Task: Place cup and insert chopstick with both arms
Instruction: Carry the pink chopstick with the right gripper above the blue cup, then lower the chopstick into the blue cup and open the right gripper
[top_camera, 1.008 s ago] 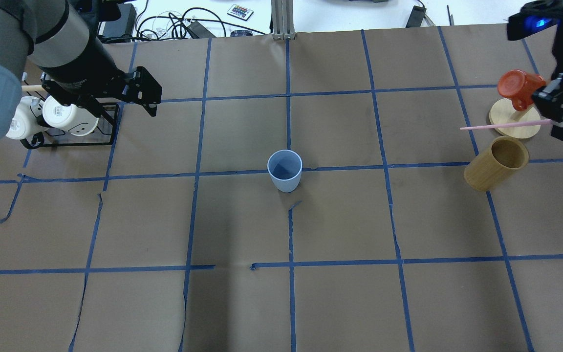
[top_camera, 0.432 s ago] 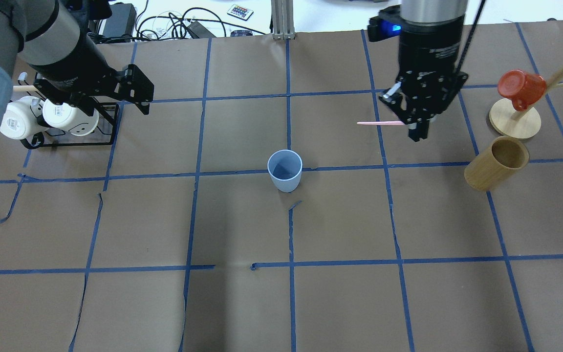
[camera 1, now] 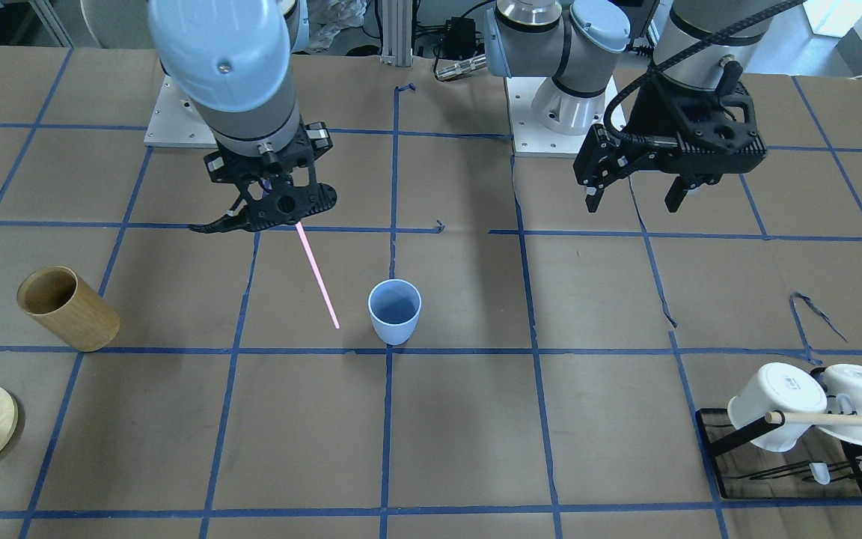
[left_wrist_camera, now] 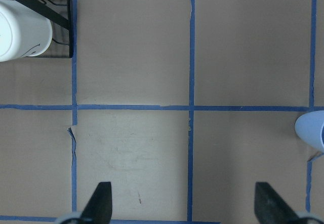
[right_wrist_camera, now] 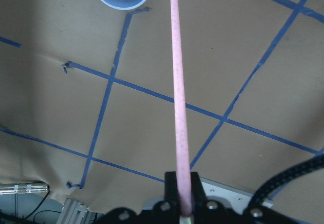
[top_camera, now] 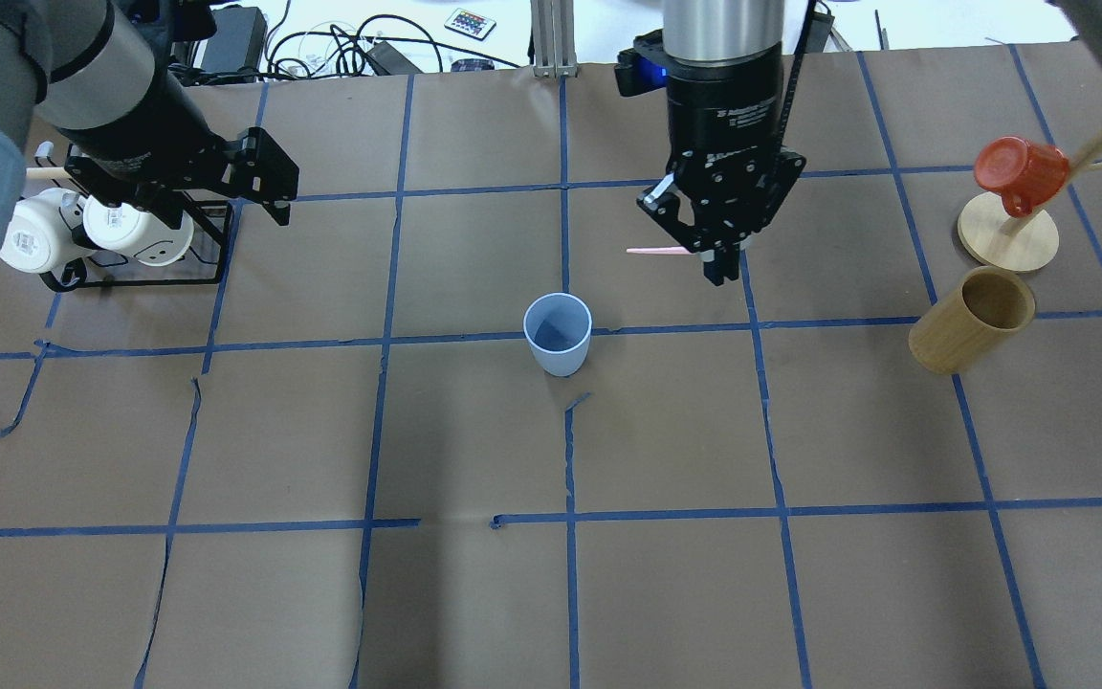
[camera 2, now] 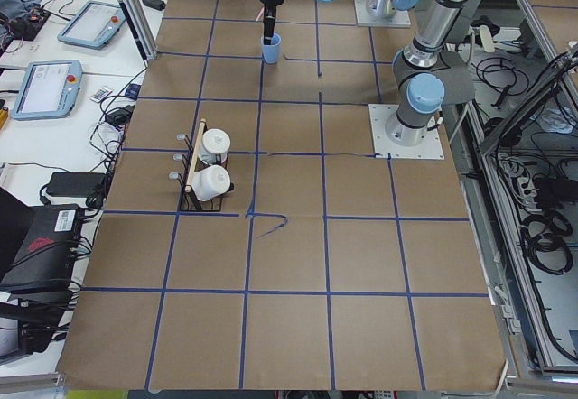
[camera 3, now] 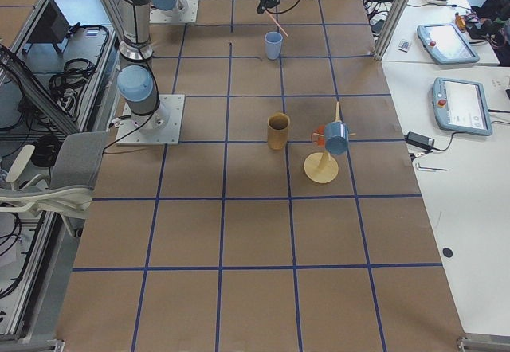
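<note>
The light-blue cup stands upright near the table's middle; it also shows in the front view and at the right edge of the left wrist view. My right gripper is shut on the pink chopstick and hangs above the table, behind and to the right of the cup. In the front view the chopstick slants down from the gripper, its tip just beside the cup. My left gripper is open and empty near the mug rack, far left of the cup.
A tan wooden holder stands at the right. Behind it is a mug tree with a red mug. A black rack with white mugs sits at the left, beside my left arm.
My right arm has swung left from the table's right edge toward the cup, carrying the chopstick. My left arm has barely moved.
</note>
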{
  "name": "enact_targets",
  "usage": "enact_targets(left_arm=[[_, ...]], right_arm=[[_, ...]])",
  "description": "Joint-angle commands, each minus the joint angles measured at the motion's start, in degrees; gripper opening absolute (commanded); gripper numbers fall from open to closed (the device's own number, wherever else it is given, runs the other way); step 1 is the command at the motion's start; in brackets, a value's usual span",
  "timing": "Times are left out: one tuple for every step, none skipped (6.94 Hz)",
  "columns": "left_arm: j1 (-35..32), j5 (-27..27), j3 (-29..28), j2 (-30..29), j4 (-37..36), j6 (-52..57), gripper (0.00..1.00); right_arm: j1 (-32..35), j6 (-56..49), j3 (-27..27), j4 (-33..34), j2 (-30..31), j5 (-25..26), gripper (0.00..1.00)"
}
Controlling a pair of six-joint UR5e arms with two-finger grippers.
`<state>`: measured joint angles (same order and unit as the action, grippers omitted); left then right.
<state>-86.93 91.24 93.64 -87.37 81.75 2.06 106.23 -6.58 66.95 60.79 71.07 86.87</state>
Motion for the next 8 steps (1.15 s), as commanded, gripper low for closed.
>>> enact_targets(left_arm=[[0.2,-0.1,0.0,-0.1,0.0,0.2,1.00],[0.2,0.0,0.0,-0.1,0.0,0.2,1.00],[0.2,0.0,0.1,-0.1,0.0,0.2,1.00],[0.2,-0.2,0.1,-0.1,0.0,0.2,1.00],[0.2,-0.2,0.1,-0.1,0.0,0.2,1.00],[0.2,-0.3,0.1,-0.1,0.1,0.2,1.00],[0.1,-0.2,0.2,0.1,0.3,0.2,1.00],[0.1,-0.2,0.2,0.0,0.3,0.2,1.00]], right_arm=[[2.4,1.9,0.0,-0.2,-0.9,-3.4,0.07],[2.6,3.4,0.1,-0.7,-1.5,-4.5,0.07],[2.7,4.2,0.6,-0.8,-1.5,-4.3,0.07],[2.8,5.3,1.4,-0.9,-1.5,-4.0,0.08],[2.8,5.4,2.4,-0.9,-1.5,-4.2,0.09],[2.8,7.5,2.6,-0.9,-1.5,-4.7,0.13],[2.9,7.6,2.7,-0.9,-1.6,-4.7,0.14],[2.9,7.6,2.8,-1.1,-1.6,-4.8,0.16]])
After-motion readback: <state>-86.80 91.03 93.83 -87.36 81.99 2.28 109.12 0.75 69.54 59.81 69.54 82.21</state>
